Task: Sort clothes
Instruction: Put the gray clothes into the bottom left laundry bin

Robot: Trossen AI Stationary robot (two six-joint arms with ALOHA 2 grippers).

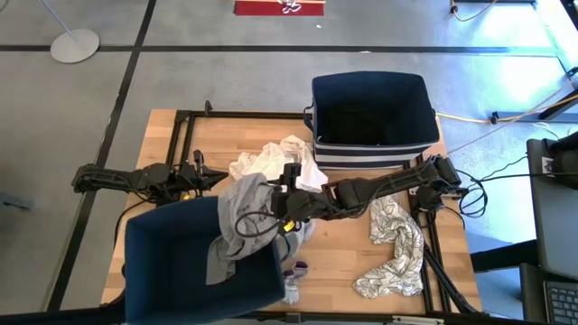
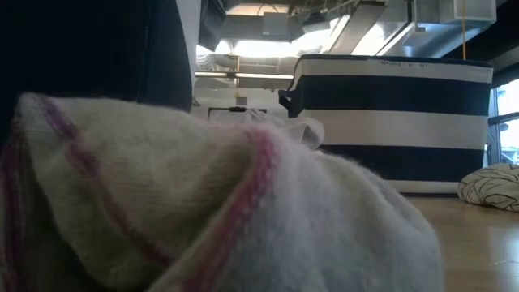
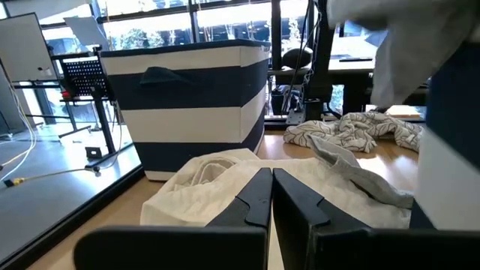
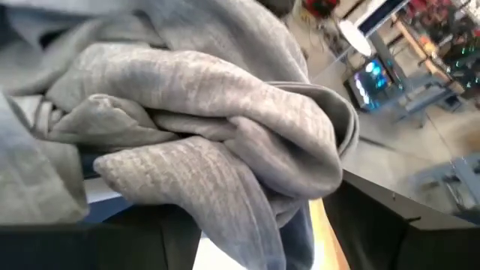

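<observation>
Wooden bench (image 1: 343,262) carries 2 navy bins. Right end effector (image 1: 282,209) holds the grey garment (image 1: 237,226) draped over the rim of the near-left bin (image 1: 163,271). Left end effector (image 3: 271,196), fingers closed together and empty, waits at the left edge. White garment (image 1: 275,162) lies mid-bench beside the far bin (image 1: 372,113); printed garment (image 1: 396,248) lies near the right corner.

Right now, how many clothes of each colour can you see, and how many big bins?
Grey clothes: 2, the grey garment draped over the near bin's rim and another on the bench by the white pile
White or cream clothes: 1, the white pile
White with dark squiggles: 1, the printed garment
Cream with pink stripes: 1, the striped cloth
Navy bins: 2, the near bin and the far bin
Total: 5 clothes, 2 bins
</observation>
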